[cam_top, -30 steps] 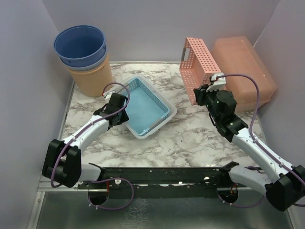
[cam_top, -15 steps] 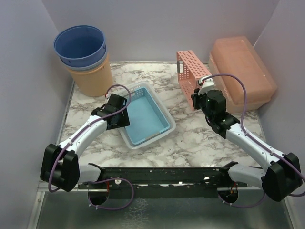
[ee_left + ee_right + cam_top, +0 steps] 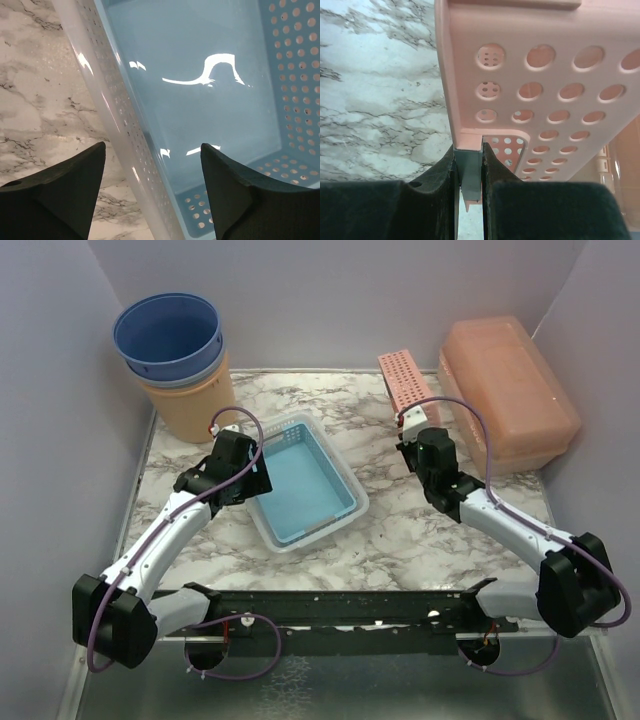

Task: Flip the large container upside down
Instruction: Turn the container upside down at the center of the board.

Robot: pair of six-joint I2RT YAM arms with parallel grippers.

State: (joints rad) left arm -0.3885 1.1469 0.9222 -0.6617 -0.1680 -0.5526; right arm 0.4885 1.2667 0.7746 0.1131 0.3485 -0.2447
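1. Jaws spread wide, the left gripper (image 3: 152,155) is above the blue basket's (image 3: 220,120) wall
2. The right gripper (image 3: 468,157) pinches the tilted pink basket's (image 3: 460,75) rim
3. Back right sits the large container (image 3: 510,390), no gripper touching it

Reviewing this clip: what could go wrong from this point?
1. The right gripper pinches only a thin edge of the tipped pink basket. It could slip, and the basket might fall against the large container.
2. The left gripper is open above the wall of the blue basket, so a downward move may bump it.
3. Neither gripper is on the large container, so the flip may stall.
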